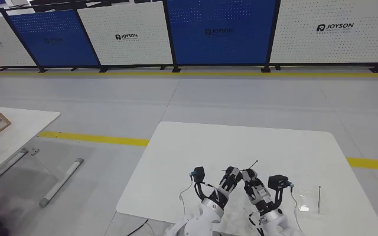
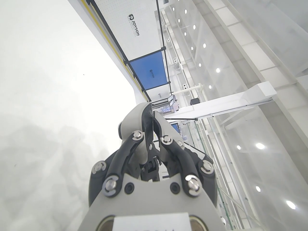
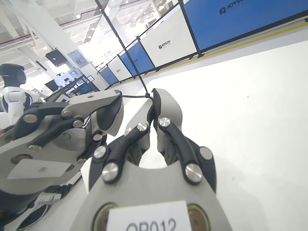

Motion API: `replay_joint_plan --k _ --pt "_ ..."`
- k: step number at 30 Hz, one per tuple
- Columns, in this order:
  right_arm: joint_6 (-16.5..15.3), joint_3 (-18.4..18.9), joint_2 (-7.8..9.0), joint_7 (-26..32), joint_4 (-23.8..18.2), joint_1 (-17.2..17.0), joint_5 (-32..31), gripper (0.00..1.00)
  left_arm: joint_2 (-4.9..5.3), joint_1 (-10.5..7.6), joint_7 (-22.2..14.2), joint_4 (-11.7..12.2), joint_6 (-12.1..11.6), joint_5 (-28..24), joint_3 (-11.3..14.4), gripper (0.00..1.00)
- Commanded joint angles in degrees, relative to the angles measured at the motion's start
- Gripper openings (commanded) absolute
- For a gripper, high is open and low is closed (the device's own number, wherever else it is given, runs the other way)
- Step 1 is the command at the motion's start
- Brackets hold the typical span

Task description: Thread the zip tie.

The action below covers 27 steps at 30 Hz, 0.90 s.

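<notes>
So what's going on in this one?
Both arms are working one black zip tie just above the white table. The right gripper is shut on it, with one long end sticking up. The left gripper is shut on a short stretch running sideways from the same spot. I cannot tell whether the tail is through the head yet.

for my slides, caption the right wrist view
The right gripper and left gripper pinch the zip tie above the table
</notes>
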Motion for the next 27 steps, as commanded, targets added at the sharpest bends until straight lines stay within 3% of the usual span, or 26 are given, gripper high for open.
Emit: replay_joint_plan --k 1,27 --pt "0.08 -0.02 0.0 -0.05 0.03 0.02 -0.06 0.0 -0.01 -0.04 -0.02 0.08 0.0 -0.12 -0.04 0.0" --pt "-0.78 -1.2 0.19 1.52 1.11 0.55 -4.23 0.0 0.12 0.84 -0.77 -1.08 -3.96 -0.64 -0.43 0.0"
